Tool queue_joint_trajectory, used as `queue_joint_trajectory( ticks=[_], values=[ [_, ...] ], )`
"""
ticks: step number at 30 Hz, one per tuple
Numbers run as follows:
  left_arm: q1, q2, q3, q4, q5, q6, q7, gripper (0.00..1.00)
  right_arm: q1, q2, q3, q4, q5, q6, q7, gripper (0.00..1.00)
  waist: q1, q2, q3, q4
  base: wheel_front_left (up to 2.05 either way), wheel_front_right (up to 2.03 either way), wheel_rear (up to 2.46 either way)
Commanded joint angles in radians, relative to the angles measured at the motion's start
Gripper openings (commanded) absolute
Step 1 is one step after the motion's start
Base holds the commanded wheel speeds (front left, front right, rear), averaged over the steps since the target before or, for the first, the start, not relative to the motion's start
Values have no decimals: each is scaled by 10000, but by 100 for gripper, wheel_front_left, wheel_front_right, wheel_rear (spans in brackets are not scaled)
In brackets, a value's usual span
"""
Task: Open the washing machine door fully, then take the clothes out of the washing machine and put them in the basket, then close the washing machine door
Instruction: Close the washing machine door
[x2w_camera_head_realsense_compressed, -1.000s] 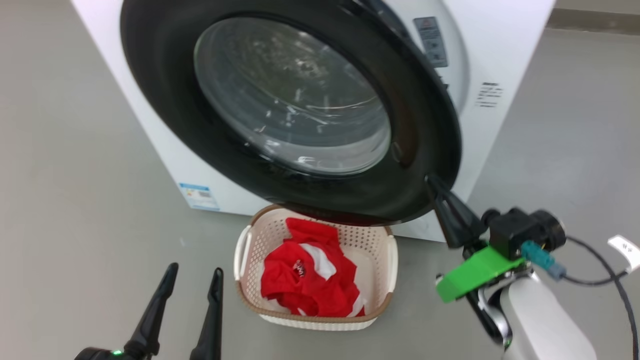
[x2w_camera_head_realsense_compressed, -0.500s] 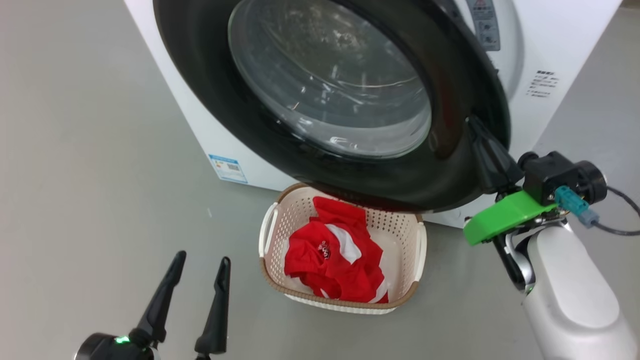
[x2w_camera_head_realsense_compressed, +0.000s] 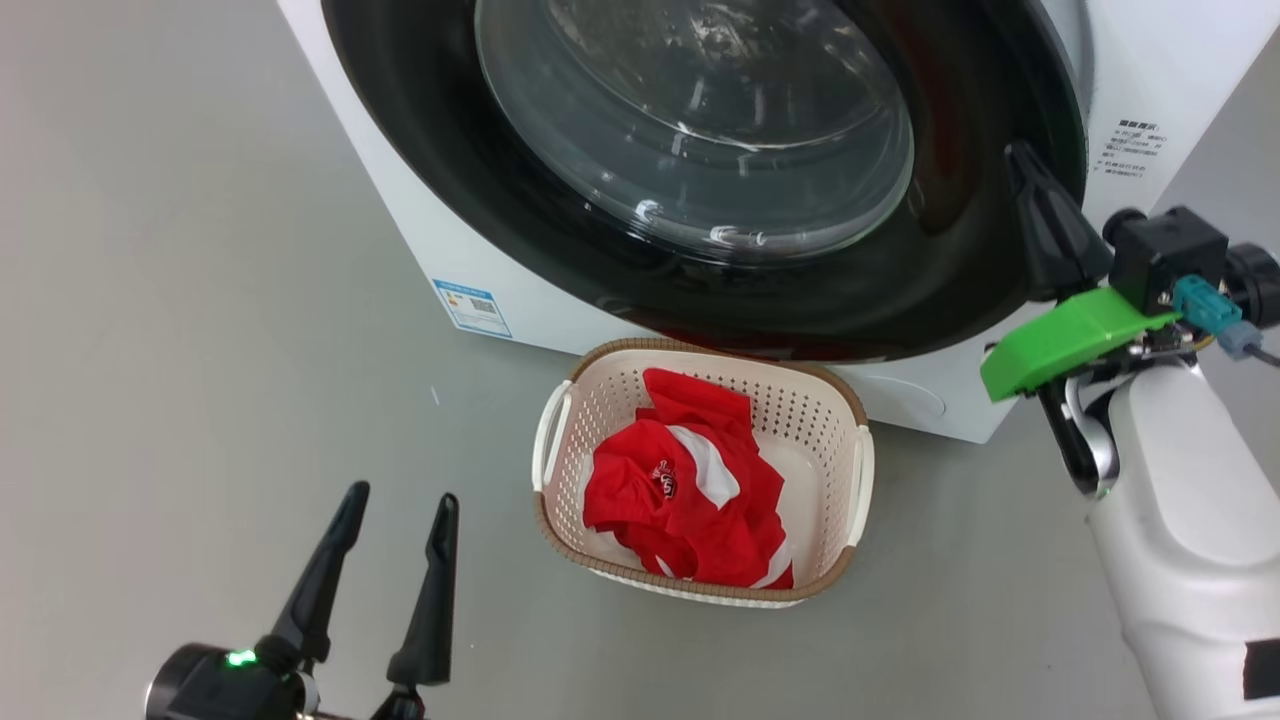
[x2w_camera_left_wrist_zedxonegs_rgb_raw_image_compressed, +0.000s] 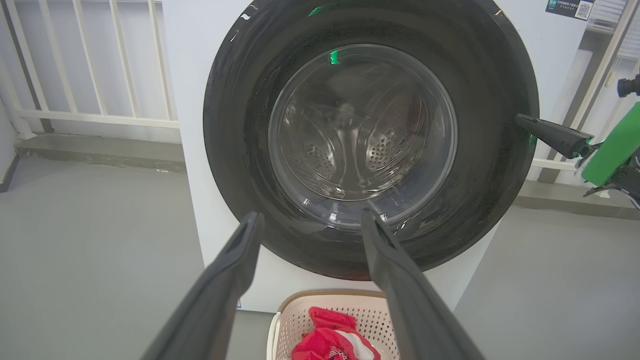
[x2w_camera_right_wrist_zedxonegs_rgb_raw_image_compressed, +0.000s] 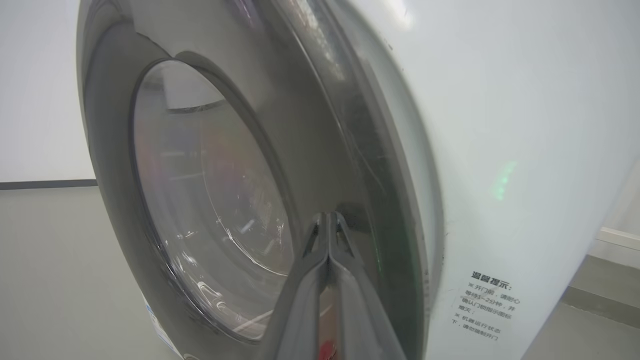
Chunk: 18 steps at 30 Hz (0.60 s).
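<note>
As the washing machine door (x2w_camera_head_realsense_compressed: 690, 130) has swung nearly flush, pushed by the right gripper (x2w_camera_head_realsense_compressed: 1020, 165) with fingers pinched shut, closing looks almost done; clothes (x2w_camera_head_realsense_compressed: 690, 500) lie in the basket (x2w_camera_head_realsense_compressed: 590, 362), left gripper (x2w_camera_head_realsense_compressed: 400, 497) spread, empty.

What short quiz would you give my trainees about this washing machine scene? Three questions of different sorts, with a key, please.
1. True or false: the clothes lie inside the basket.
2. Fill the gap: the left gripper has its jaws ____ and holds nothing.
3. Which gripper has its closed tips at the right edge of the washing machine door? A: the left gripper. B: the right gripper. C: both.
Key: 1 true; 2 open; 3 B.
</note>
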Motion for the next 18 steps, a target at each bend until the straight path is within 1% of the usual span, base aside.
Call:
queue_joint_trajectory(
  ticks=[1,10,18],
  values=[
    [-429,49,431,-275,123,-128,-89,100,-537,22,125,-106,-103,31,-62,0,0,0,119,-50,0,0,0],
    [-678,-43,500,-333,269,-317,-89,100,-1672,19,-337,576,-347,31,-62,0,0,0,515,-129,0,0,0],
    [-774,-101,609,-235,271,-398,-90,100,-1837,87,-339,682,-412,31,-62,0,0,0,596,-232,0,0,0]
  ],
)
